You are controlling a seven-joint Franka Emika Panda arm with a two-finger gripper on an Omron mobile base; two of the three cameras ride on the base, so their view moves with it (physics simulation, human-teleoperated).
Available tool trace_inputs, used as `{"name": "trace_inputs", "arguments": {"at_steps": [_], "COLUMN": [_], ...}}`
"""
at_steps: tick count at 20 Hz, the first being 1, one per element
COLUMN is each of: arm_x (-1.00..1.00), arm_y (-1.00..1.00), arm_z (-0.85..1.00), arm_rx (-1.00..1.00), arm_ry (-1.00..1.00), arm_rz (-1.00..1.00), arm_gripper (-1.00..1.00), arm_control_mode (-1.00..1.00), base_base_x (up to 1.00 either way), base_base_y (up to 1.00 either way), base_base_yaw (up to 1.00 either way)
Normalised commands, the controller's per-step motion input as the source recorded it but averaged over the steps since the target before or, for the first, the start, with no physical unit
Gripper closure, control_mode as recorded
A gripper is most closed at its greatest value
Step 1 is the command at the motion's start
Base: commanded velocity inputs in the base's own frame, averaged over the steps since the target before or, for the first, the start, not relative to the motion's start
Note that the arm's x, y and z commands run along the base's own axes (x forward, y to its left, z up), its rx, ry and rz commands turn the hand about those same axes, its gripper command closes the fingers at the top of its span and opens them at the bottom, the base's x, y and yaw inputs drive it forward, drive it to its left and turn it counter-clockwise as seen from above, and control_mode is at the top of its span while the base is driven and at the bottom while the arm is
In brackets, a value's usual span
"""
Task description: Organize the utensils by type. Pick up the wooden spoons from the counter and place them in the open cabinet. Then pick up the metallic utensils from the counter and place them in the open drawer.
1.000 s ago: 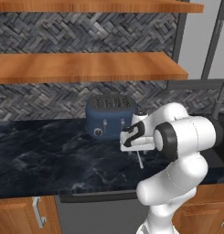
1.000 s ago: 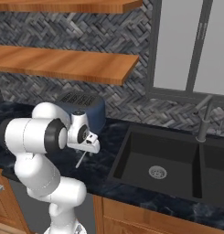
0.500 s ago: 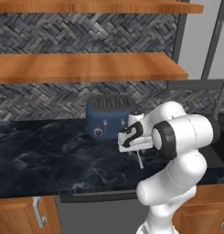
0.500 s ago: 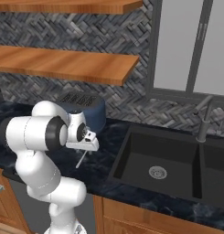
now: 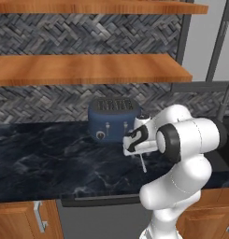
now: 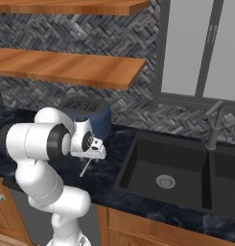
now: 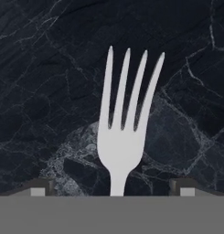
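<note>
Black marble-veined counter ran beneath two orange-brown wooden shelves and a grey herringbone backsplash. Right of the toaster, a black sink was sunk into the counter. That blue toaster, bearing no readable writing, stood against the backsplash. Just in front of the toaster hung the gripper, fingers spread wide. A pale silver four-tined fork lay between its fingertips, apart from both.
</note>
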Motion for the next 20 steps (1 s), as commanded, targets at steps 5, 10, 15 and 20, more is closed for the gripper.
{"name": "trace_inputs", "arguments": {"at_steps": [5,10,15,20], "arm_x": [-0.25,-0.1,-0.1,-0.05], "arm_y": [-0.11,0.0,0.0,0.0], "arm_z": [-0.61,-0.62,-0.64,-0.61], "arm_rx": [0.0,0.0,0.0,0.0], "arm_ry": [-0.14,-0.09,-0.06,0.0], "arm_rz": [0.0,0.0,-0.03,-0.04], "arm_gripper": [-1.0,-1.0,-1.0,-1.0], "arm_control_mode": [-1.0,-1.0,-1.0,-1.0], "base_base_x": [0.0,0.0,0.0,0.0], "base_base_y": [0.0,0.0,0.0,0.0], "base_base_yaw": [0.0,0.0,0.0,0.0]}}
